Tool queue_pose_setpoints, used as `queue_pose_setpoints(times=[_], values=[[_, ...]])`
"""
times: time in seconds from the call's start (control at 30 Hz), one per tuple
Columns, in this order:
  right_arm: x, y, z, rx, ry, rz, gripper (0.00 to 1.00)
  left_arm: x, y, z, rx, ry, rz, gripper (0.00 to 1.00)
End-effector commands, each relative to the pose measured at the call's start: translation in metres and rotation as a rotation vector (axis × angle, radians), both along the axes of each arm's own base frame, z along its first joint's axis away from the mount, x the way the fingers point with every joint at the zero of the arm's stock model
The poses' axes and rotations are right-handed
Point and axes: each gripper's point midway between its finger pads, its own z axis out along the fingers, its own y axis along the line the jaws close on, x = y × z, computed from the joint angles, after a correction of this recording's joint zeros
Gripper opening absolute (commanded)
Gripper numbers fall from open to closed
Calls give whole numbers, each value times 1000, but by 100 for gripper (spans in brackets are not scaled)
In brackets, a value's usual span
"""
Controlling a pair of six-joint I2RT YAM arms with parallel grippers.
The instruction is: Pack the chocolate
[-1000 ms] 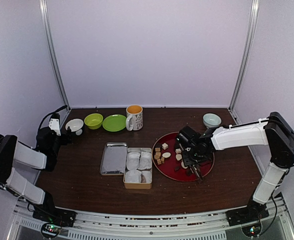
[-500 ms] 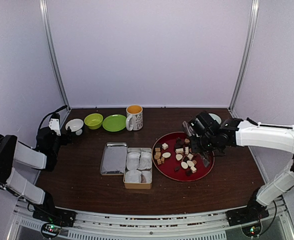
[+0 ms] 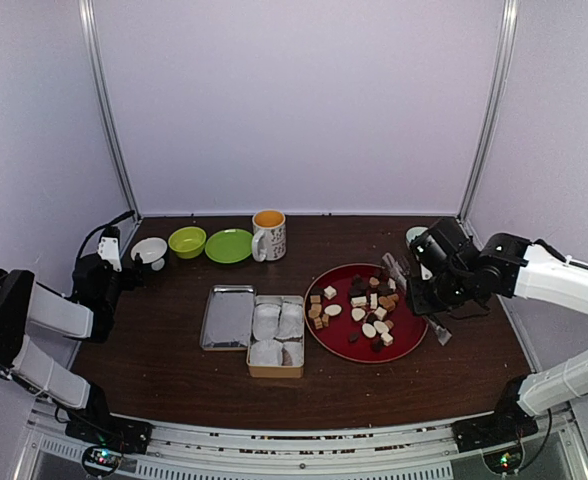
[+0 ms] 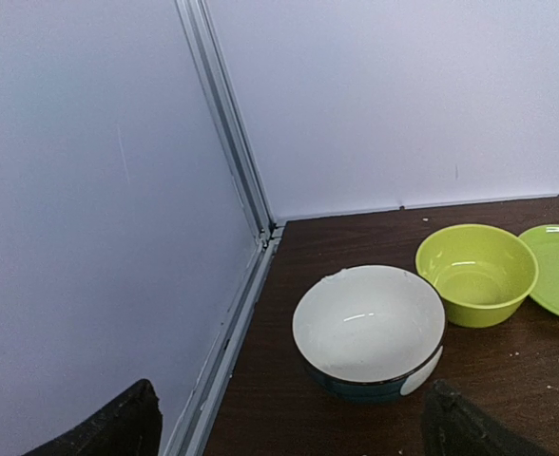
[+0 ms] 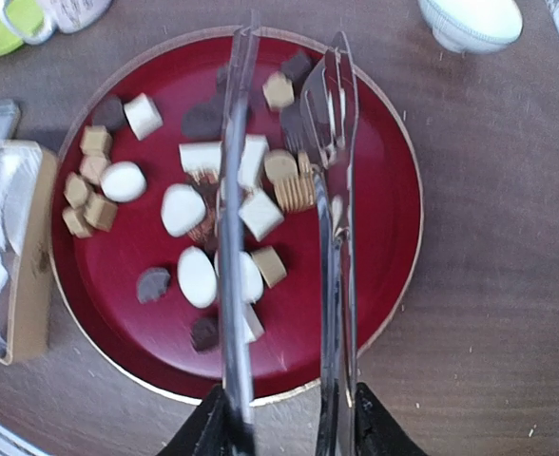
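The chocolate (image 3: 366, 310) lies as several dark, tan and white pieces on a red plate (image 3: 319, 338); the right wrist view shows the same chocolate (image 5: 199, 209) and plate (image 5: 379, 218) from above. My right gripper (image 3: 426, 292) hovers over the plate's right edge, shut on thin metal tongs (image 5: 234, 190). The tongs' two arms run forward between the fingers (image 5: 213, 423) and stand apart over the pieces, with nothing pinched at their tips. My left gripper (image 4: 289, 439) stands open at the far left, just in front of a white bowl (image 4: 370, 323).
An open tin (image 3: 276, 338) lined with white paper cups sits left of the plate, its lid (image 3: 228, 316) beside it. A mug (image 3: 269, 235), green plate (image 3: 229, 245), green bowl (image 3: 187, 240) and white bowl (image 3: 150, 250) line the back. A pale bowl (image 3: 421, 238) stands behind my right gripper.
My right arm has swung rightward with the tongs, from over the plate's middle to its right edge, and its jaws have narrowed on them. The left arm has not moved.
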Motion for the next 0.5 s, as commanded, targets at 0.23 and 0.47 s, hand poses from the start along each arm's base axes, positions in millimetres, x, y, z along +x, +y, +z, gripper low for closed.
queue_pose_setpoints(times=[0.23, 0.47], values=[[-40, -19, -51, -10, 166, 1, 39, 1, 2, 11, -11, -52, 2, 98], [-37, -15, -60, -15, 177, 6, 42, 1, 1, 11, -11, -52, 1, 98]])
